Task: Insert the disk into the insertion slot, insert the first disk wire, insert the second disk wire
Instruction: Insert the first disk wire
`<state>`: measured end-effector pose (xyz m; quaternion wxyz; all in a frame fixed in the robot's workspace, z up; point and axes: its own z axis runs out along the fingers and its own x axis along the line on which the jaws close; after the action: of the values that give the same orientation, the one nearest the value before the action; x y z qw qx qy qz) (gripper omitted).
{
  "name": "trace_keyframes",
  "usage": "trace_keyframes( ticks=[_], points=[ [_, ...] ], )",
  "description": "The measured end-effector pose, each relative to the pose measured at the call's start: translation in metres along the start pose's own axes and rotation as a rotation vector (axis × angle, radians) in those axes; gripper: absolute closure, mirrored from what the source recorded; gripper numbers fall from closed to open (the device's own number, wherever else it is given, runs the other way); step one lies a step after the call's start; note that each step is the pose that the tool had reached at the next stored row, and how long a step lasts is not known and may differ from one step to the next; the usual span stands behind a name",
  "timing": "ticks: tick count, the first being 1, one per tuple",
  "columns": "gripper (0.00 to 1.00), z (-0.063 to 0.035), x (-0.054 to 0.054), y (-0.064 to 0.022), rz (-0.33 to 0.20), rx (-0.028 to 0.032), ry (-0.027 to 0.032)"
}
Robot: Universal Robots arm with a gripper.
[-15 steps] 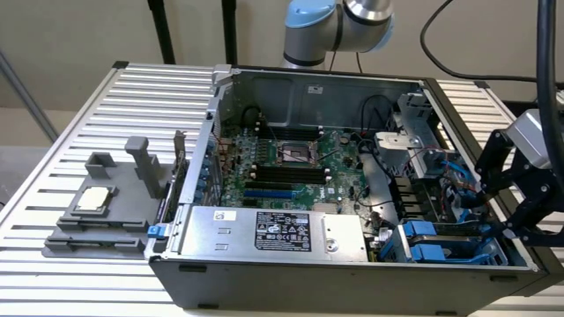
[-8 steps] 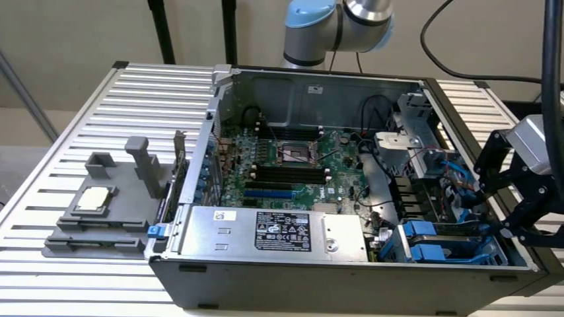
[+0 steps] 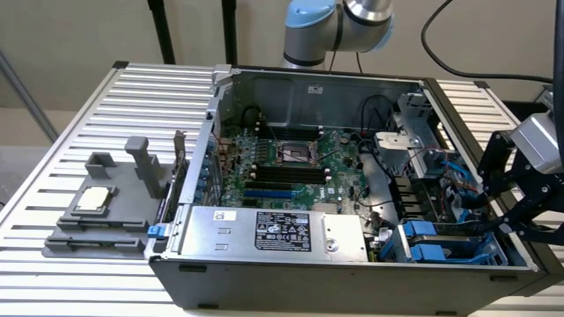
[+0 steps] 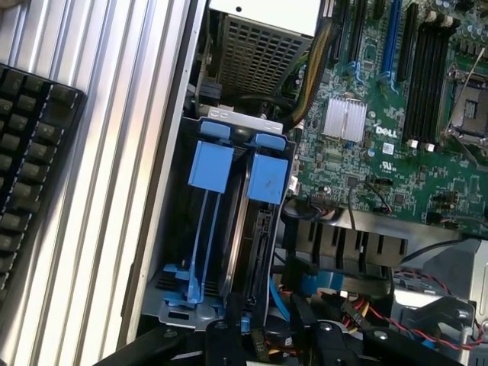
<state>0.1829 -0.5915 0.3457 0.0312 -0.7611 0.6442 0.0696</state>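
The disk (image 4: 258, 229) stands edge-on inside the insertion slot (image 4: 171, 293), with its blue carrier tab (image 4: 267, 177) at one end. A second blue tab (image 4: 210, 163) sits on the rail beside it. In the exterior view the slot (image 3: 440, 244) is at the open case's front corner, on the exterior view's right. A thin blue wire (image 4: 277, 293) and a black connector (image 4: 299, 268) lie at the disk's connector end. My gripper (image 4: 274, 339) hangs just above that end, close to the blue wire. In the exterior view the gripper (image 3: 511, 221) reaches in over the case's side wall.
A silver power supply (image 3: 273, 231) with a black label lies along the case front. The green motherboard (image 3: 291, 165) is behind it. A grey fixture (image 3: 97, 211) holding a chip stands on the slatted table at the exterior view's left. A black keyboard (image 4: 30, 191) lies beside the case.
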Motion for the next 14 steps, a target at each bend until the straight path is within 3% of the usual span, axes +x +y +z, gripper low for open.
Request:
trace_keyframes(
  ticks=[5,8,10,11,14],
  points=[
    [0.62,-0.0006,0.0002,-0.0018,-0.004,-0.0048,-0.0002],
    [0.62,-0.0005,0.0003,-0.0024,-0.009,-0.0115,-0.0012],
    [0.64,-0.0005,0.0003,-0.0026,-0.014,-0.0159,-0.0016],
    [0.71,-0.0005,0.0003,-0.0027,-0.016,-0.0184,-0.0017],
    [0.71,-0.0004,0.0004,-0.003,-0.023,-0.0254,-0.0025]
  ],
)
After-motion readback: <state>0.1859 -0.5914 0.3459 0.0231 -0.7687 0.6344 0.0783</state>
